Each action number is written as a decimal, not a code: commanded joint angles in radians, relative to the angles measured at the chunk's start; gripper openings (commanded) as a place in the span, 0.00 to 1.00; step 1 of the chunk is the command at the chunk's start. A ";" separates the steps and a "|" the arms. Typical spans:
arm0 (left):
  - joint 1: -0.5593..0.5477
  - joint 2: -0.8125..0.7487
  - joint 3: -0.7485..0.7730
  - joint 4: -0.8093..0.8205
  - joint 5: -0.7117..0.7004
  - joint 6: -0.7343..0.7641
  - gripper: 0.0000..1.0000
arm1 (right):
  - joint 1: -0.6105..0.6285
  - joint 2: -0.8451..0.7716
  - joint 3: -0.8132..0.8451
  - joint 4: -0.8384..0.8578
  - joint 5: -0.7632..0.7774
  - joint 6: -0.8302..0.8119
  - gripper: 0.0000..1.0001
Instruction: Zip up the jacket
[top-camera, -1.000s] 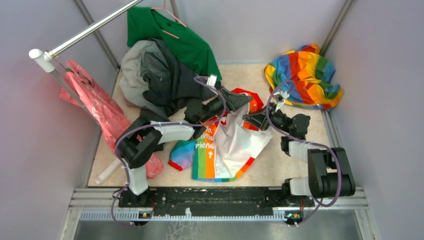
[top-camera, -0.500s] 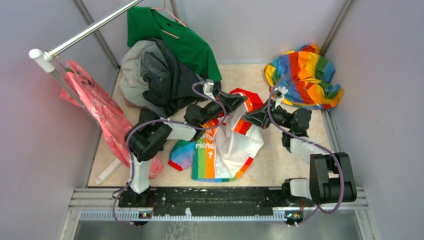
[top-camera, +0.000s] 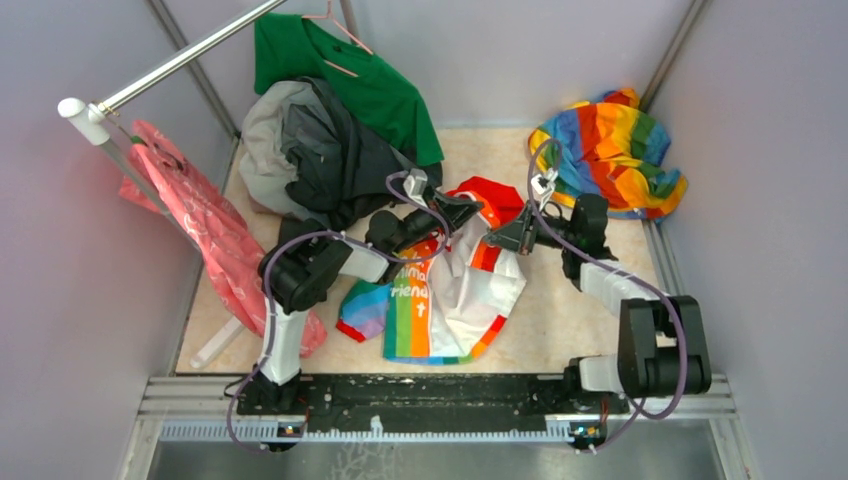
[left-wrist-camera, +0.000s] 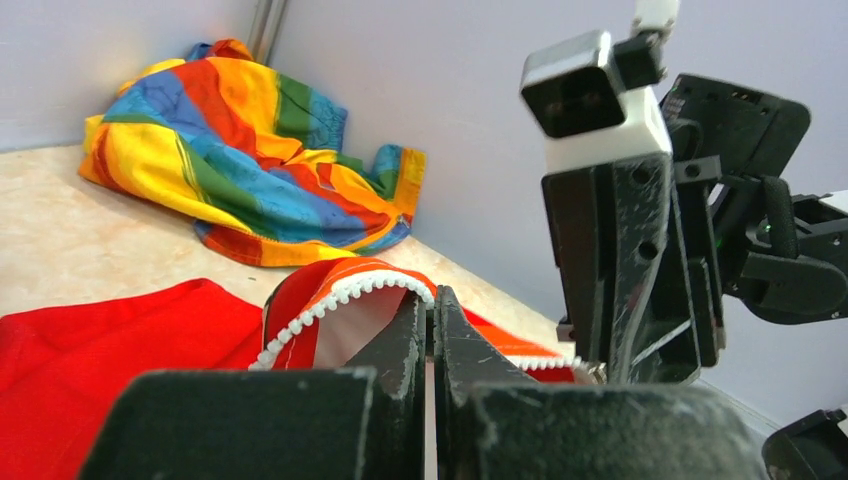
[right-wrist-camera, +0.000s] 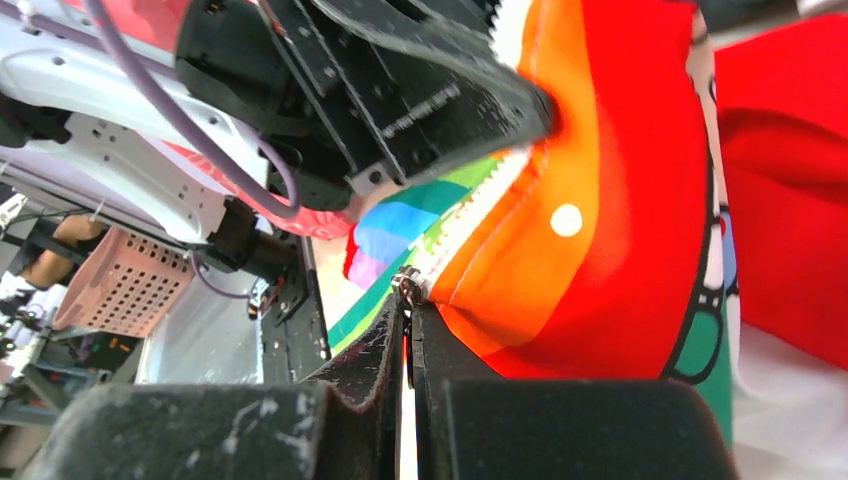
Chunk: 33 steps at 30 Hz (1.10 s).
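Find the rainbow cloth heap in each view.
Top external: rainbow cloth heap, far right corner.
Left wrist: heap upper left, against the wall.
Right wrist: not in it.
Shared landmark: jacket, its red fabric shows in all three.

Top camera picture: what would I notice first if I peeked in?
The little white jacket with rainbow stripes and a red hood lies in the middle of the table, and the left hand and right hand are both pinched shut on its zipper. The bright rainbow cloth is bunched in the far right corner, and a green shirt hangs at the back left.
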 joint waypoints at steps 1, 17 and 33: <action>0.033 -0.013 0.009 0.270 -0.051 0.051 0.00 | 0.012 0.059 0.042 -0.080 -0.024 -0.053 0.00; 0.039 -0.058 0.082 0.270 -0.023 -0.123 0.00 | 0.022 0.143 0.099 -0.361 0.176 -0.253 0.08; 0.032 -0.068 0.077 0.270 0.032 -0.182 0.00 | 0.023 0.093 0.059 -0.192 0.106 -0.189 0.33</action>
